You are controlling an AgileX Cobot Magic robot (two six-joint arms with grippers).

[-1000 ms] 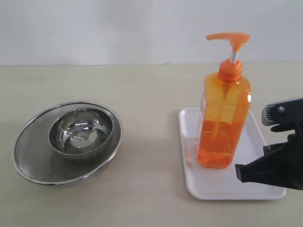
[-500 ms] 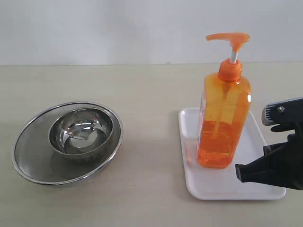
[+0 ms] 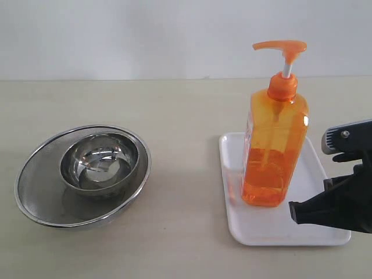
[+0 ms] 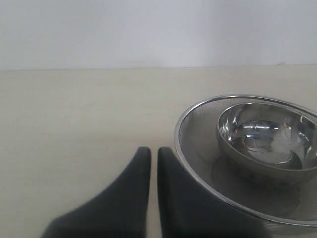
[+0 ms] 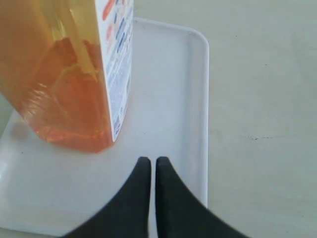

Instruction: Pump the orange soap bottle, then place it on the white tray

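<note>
Overall, the orange soap bottle [image 3: 274, 145] stood upright on the white tray [image 3: 261, 231], right of centre on the beige table [image 3: 180, 110]. Its base rested on the left part of the tray floor. Its pump head [image 3: 282, 46] was raised on the white stem, with the spout pointing left. Orange liquid filled the lower part of the translucent body, and a printed label [image 5: 116, 64] faced the right wrist camera.

The right gripper [image 3: 292, 212] hung over the near right part of the tray. Its two black fingers were drawn together with only a thin slit between them, and they held nothing. In the right wrist view, the tips lay above bare tray floor, close to the bottle's base but apart from it.

On the left of the table, a steel mesh bowl [image 3: 40, 192] held a smaller steel bowl [image 3: 100, 160], which sat toward the far side of the mesh bowl. Both lay well apart from the tray.

The left gripper [image 4: 150, 151] appeared only in the left wrist view. Its fingers were likewise pressed nearly together and empty, well short of the mesh bowl and high above the table. It did not touch the rim.
</note>
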